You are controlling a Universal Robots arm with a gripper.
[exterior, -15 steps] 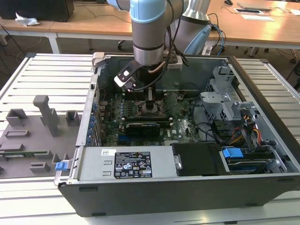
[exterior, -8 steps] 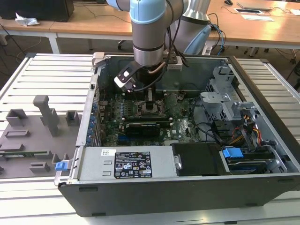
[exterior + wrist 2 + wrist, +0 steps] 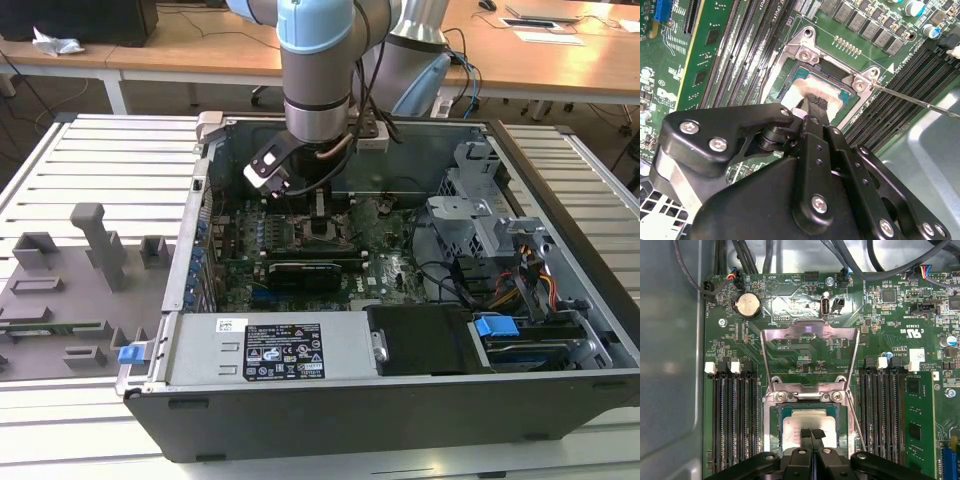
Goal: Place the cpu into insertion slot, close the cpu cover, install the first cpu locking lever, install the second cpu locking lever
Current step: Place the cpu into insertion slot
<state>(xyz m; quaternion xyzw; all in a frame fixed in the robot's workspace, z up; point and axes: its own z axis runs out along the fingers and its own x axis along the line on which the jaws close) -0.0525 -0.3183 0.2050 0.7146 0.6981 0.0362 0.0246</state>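
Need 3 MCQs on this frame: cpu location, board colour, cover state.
1. Where is the cpu?
A. in the insertion slot
B. held up in the air
C. outside the case

2. What colour is the motherboard?
A. blue
B. green
C. red

3. The cpu cover is:
A. shut over the cpu
B. swung up open
C. taken off

Answers:
1 A, it lies flat in the socket under the hand.
2 B, the board is green.
3 B, the frame stands up on its hinge, leaving the cpu bare.
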